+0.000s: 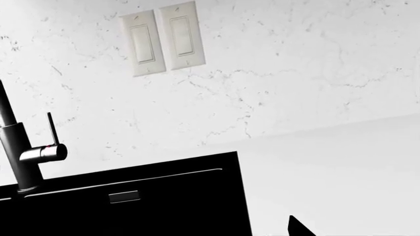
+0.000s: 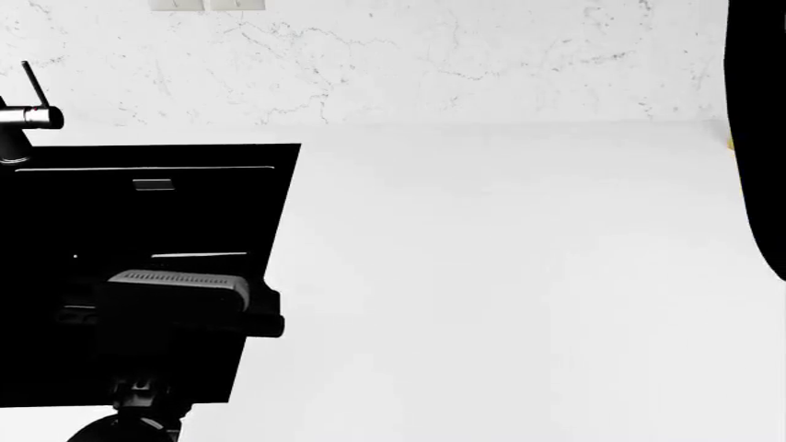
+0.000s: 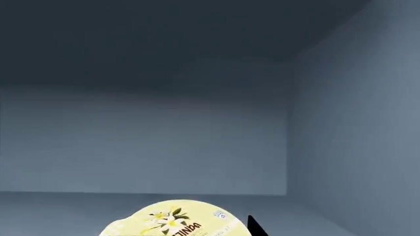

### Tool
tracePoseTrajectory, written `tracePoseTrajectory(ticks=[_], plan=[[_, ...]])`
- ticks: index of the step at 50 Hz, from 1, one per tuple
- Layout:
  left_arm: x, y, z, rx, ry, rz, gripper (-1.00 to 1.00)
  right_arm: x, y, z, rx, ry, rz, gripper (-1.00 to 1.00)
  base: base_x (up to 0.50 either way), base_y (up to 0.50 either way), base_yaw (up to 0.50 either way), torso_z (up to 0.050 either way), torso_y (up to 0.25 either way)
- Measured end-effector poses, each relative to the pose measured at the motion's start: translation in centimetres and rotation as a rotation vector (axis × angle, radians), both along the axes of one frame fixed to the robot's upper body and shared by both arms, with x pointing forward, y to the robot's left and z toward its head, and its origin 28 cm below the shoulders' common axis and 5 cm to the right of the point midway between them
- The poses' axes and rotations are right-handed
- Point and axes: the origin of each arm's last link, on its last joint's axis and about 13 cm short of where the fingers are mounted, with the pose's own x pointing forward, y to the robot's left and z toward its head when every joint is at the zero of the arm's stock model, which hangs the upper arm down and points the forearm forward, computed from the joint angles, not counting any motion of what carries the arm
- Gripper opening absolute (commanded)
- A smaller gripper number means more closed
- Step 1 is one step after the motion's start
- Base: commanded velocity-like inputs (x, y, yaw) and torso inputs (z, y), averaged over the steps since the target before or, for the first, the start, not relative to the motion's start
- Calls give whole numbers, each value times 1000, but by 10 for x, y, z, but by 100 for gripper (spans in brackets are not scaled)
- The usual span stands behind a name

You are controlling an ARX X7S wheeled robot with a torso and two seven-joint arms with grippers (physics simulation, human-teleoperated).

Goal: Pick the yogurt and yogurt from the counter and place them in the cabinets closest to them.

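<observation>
Your yellow yogurt cup sits inside the grey cabinet, at six o'clock in the right wrist view. It's probably light and thin-walled, so hold its sides gently. Neither end effector's state shows.

This is a home kitchen, rendered in simulation. A broad, smooth white worktop fills most of the head view, with a black rectangular sink cut-out at about nine o'clock. A dark metal tap with a thin lever handle stands behind the sink at ten o'clock. The wall behind is a white marble-look backsplash with grey veins, carrying a pair of cream rocker light switches above the sink. The right wrist view looks into a plain grey-blue cabinet interior.
</observation>
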Motion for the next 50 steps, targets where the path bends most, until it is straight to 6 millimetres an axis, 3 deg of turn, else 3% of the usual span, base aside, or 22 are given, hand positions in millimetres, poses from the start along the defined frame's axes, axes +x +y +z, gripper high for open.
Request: tracePoseTrajectory(ticks=[5, 6, 50], plan=[[0, 0, 0, -1, 1, 1, 100, 0, 1, 0, -17, -8, -11, -100, 2, 0, 2, 0, -6], [0, 0, 0, -1, 1, 1, 100, 0, 1, 0, -19, -9, -12, 100, 0, 0, 0, 0, 0], [0, 1, -4, -7, 4, 4, 100, -4, -2, 8, -93, -37, 28, 100, 0, 0, 0, 0, -2]])
